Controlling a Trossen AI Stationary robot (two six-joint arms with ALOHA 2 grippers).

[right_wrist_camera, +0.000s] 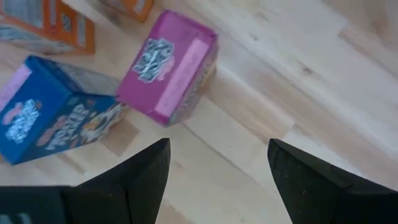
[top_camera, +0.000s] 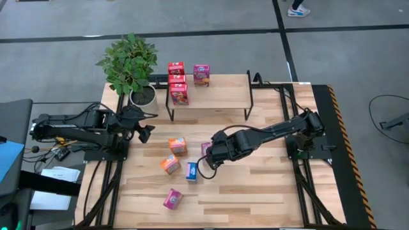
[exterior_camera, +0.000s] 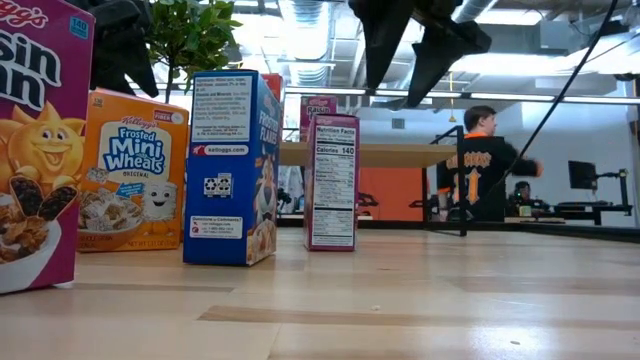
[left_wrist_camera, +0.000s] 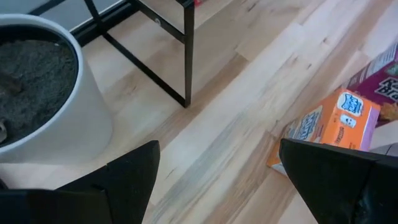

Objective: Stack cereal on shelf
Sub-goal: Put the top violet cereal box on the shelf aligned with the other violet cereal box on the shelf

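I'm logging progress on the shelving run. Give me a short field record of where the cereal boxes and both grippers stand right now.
on shelf: three red cardboard cereal boxes at the left end of the low light-wood shelf on black metal legs, one magenta box beside them
on tabletop: two orange boxes, one blue box, one magenta box, another magenta box under the right arm
left gripper: open, empty, beside the white plant pot
right gripper: open, empty, above the magenta box beside the blue one
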